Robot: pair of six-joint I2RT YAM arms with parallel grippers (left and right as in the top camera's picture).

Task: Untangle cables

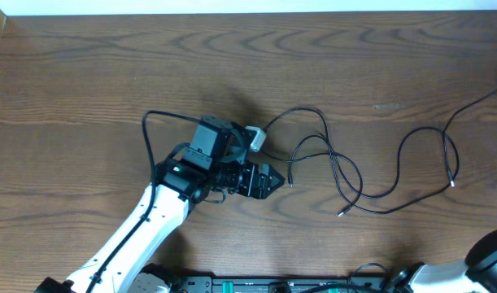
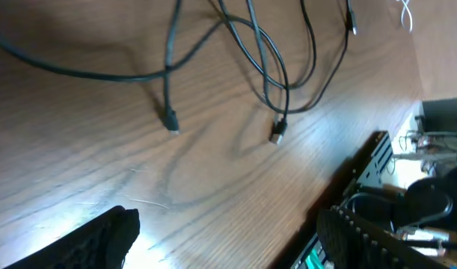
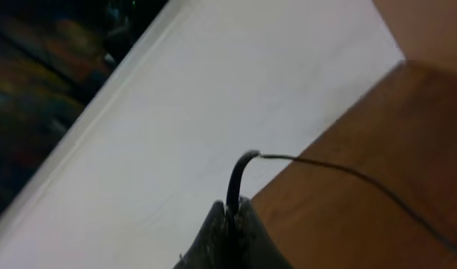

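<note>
Cables (image 1: 337, 167) lie loose on the counter (image 1: 85, 73), approx. mid-right: thin black cords looping & crossing each other, just right of the left end effector (image 1: 268, 181). Its tip points toward them w/o touching; it's set wide open. A white camera (image 1: 256, 138) sits on the L wrist, w/ a cord leaving it. In the L wrist view two small plug ends (image 2: 172, 119) lie flat on the wood, apart. Right end effector (image 3: 229, 224) is pinched narrow on a black cord (image 3: 235, 179), which sticks up btwn its tips, then trails thin across the counter.
</note>
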